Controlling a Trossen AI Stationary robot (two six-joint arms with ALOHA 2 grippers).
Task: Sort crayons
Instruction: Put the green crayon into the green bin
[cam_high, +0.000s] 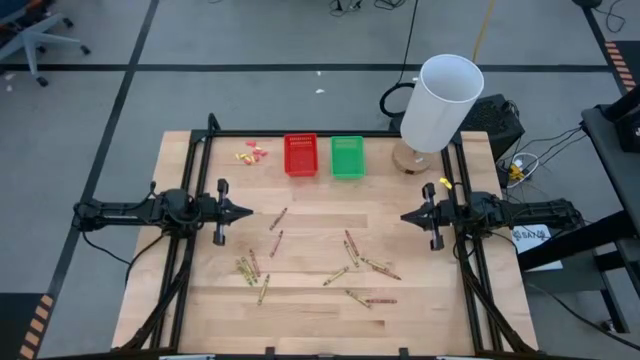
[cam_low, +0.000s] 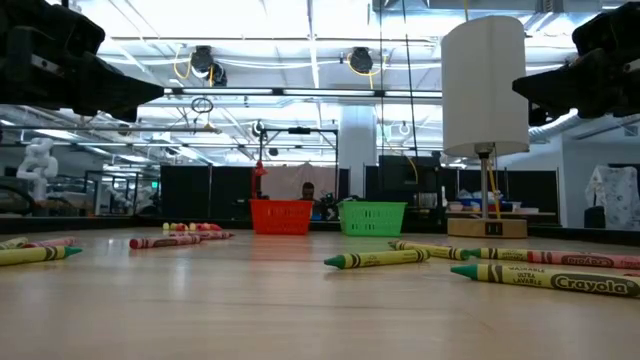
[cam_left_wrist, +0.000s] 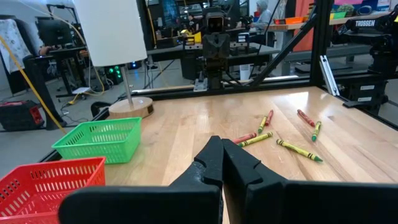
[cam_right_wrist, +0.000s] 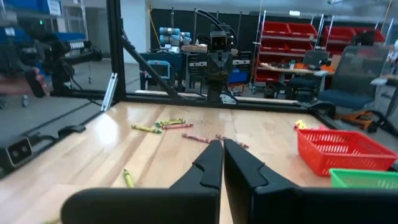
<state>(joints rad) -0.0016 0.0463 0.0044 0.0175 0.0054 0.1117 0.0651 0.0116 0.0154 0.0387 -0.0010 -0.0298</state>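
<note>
- Left gripper hovers at the table's left edge, pointing inward; its jaws are pressed together and hold nothing.
- Crayons: thin short sticks, some reddish-brown, some yellow-green, lie scattered loose across the front half of the wooden table, between the two grippers and nearer the front edge than either. None touches a jaw.
- One cluster lies front-left, a few single sticks sit just past the left gripper's tip, and a larger spread lies front-right.
- Red basket and green basket stand side by side at the back edge, well apart from the crayons.
- Right gripper hovers at the right edge, facing the left one; its jaws are also fully closed and empty.
</note>
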